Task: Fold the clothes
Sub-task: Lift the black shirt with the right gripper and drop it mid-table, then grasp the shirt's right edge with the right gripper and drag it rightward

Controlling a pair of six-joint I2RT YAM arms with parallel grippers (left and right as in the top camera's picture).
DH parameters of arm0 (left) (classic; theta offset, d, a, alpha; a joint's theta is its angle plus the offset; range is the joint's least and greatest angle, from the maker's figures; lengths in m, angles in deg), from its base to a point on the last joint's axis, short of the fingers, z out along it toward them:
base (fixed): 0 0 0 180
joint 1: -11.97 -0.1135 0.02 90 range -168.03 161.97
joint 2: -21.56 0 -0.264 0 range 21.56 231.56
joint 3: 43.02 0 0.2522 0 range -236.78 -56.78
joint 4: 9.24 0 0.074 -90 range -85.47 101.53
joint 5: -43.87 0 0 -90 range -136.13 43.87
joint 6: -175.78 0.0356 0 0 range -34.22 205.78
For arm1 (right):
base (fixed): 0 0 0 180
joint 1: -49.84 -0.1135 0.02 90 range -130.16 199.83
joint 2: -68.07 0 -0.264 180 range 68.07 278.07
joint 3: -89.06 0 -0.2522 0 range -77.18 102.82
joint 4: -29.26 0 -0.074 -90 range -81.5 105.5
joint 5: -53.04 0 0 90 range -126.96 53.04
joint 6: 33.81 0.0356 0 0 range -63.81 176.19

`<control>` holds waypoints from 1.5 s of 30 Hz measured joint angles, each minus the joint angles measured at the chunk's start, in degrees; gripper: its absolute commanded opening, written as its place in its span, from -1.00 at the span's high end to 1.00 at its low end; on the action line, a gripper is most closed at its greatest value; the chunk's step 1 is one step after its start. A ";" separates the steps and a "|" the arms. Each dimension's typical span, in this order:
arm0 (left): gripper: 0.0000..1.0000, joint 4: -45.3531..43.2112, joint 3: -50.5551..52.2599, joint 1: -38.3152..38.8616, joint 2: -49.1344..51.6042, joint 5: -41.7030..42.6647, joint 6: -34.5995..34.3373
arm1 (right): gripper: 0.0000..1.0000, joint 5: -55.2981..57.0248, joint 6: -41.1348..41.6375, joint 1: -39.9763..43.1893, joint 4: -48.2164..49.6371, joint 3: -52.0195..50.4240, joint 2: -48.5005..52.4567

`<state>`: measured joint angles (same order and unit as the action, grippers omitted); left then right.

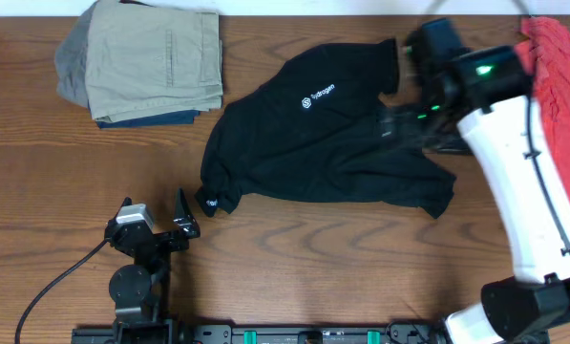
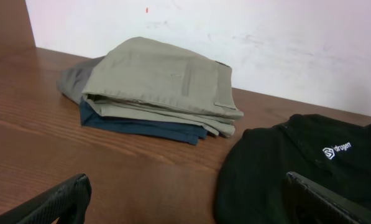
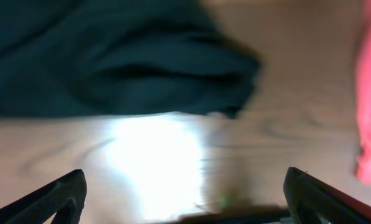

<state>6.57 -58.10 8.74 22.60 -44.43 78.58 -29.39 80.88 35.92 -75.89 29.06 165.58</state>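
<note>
So far nothing of the folding shows as done, judging by how the cloth lies.

At the far left of the bench (image 1: pixel 294 248) sits a neat stack of folded garments (image 1: pixel 151 62), khaki on top with grey and navy beneath. It lies apart from the work and is no part of it. Below the stack, near the front edge, the left gripper (image 2: pixel 185 186) rests low over bare wood. Its fingers are spread wide with nothing between them, and they point toward the stack and the nearest edge of the shirt.

In the middle lies the black shirt (image 1: pixel 323 143), chest up, with its small white logo (image 1: pixel 320 96) readable. It is loose and rumpled, spread slantwise across the bench. One sleeve bunches at the lower left, close to the left gripper but not touching it, and the hem is wrinkled toward the right. No edge appears to be turned over on itself.

Further right, the right gripper (image 3: pixel 184 180) hangs above the bench just beside the shirt's right end. Its wrist view is blurred, yet both fingers show wide apart and empty, with bright wood under them and dark fabric ahead. At the far right edge is a coral-red shirt (image 1: pixel 557 76), partly under the white arm.

By my reading, the whole job is ahead: smoothing the shirt flat, bringing the sleeves in, then doubling the body over.
</note>
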 measured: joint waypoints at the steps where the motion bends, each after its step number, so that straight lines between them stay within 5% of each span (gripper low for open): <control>1: -0.96 -0.02 0.00 0.00 0.00 0.00 0.00 | -0.99 0.72 1.05 2.27 0.39 -0.90 0.00; 11: -0.95 -0.02 0.00 0.00 0.00 0.00 0.00 | -0.98 -4.48 -1.66 16.44 16.15 -18.64 0.00; 20: -0.96 -0.02 0.00 0.00 0.00 0.00 0.00 | -0.98 -16.79 -6.60 16.70 32.24 -33.29 0.07; 34: -0.95 -0.02 0.00 0.00 0.00 0.02 0.00 | -0.99 -17.00 -7.52 15.56 57.79 -46.23 0.26; 43: -0.95 -0.02 0.00 0.00 0.00 0.00 -0.02 | -0.95 -15.50 -13.27 15.54 62.55 -47.08 5.81; 45: -0.95 -0.02 0.00 0.00 0.00 0.02 0.00 | -0.81 -15.21 -15.93 15.41 62.77 -47.06 6.80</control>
<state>6.55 -58.10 8.74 22.60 -44.41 78.58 -44.60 64.95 51.33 -13.12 -18.00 172.38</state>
